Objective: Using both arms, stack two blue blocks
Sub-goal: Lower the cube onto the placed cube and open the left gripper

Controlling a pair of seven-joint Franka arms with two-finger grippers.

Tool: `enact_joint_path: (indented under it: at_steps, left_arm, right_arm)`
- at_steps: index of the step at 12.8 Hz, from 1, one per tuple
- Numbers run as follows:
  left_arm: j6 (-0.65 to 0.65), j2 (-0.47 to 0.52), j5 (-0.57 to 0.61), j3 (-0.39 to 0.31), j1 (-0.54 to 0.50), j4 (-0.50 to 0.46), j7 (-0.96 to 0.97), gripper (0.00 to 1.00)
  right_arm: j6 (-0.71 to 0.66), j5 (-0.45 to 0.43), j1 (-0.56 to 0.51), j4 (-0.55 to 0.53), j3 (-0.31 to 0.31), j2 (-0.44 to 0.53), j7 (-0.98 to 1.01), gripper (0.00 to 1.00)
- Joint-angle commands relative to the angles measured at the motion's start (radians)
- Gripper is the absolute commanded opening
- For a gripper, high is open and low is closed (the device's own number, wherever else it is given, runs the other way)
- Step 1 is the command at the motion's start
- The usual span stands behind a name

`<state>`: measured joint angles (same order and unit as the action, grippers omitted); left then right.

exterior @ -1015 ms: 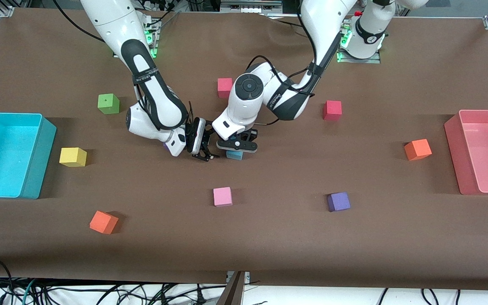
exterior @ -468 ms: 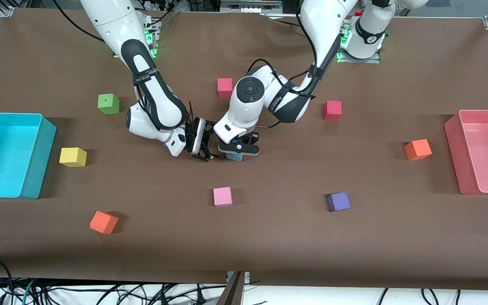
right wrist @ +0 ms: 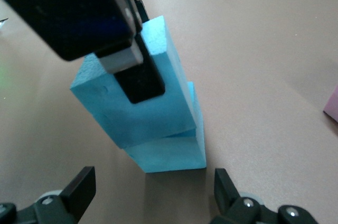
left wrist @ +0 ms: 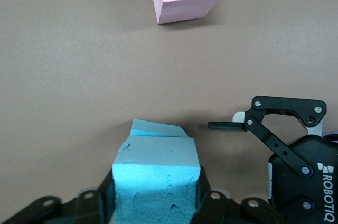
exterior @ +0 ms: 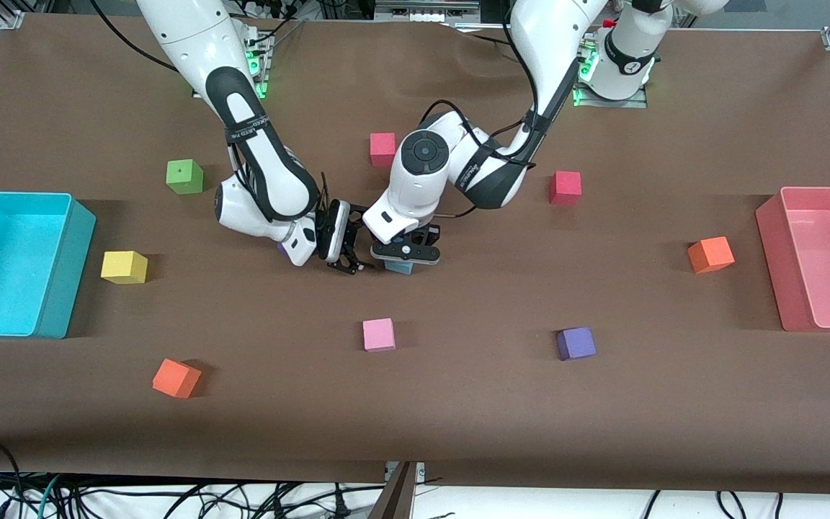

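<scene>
Cyan foam: 1 blue block (right wrist: 134, 102) sits on the other (right wrist: 169, 152) at table centre, slightly skewed. Your left gripper (exterior: 402, 254) hugs the top block, fingers (right wrist: 138, 84) apparently loosening. Right gripper (exterior: 348, 254) waits spread at its 9 o'clock. Next, lift straight off.

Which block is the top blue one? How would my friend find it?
Look at the middle of the brown table, where the two robot arms meet. Under the left hand stand two sky-blue blocks, one on the other. The top blue block sits between that hand's fingers, slightly askew on the bottom blue block.
</scene>
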<state>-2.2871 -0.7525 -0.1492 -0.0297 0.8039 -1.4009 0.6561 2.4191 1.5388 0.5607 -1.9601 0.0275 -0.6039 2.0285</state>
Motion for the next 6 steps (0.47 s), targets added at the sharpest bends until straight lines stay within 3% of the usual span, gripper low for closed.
enact_joint_path:
  at_steps: [1, 4, 6]
  left_arm:
    - [0.001, -0.014, -0.016, -0.022, 0.020, 0.022, -0.004, 1.00]
    - [0.003, -0.007, -0.018, -0.022, 0.018, 0.023, -0.004, 1.00]
    - [0.043, 0.048, -0.013, -0.041, 0.006, 0.008, -0.009, 1.00]
  right_arm:
    - [-0.012, 0.023, -0.010, 0.003, -0.008, 0.003, 0.029, 0.99]
    - [-0.014, 0.021, -0.010, 0.003, -0.006, 0.006, 0.029, 0.99]
    - [-0.014, 0.018, -0.018, 0.001, -0.006, 0.010, 0.027, 0.99]
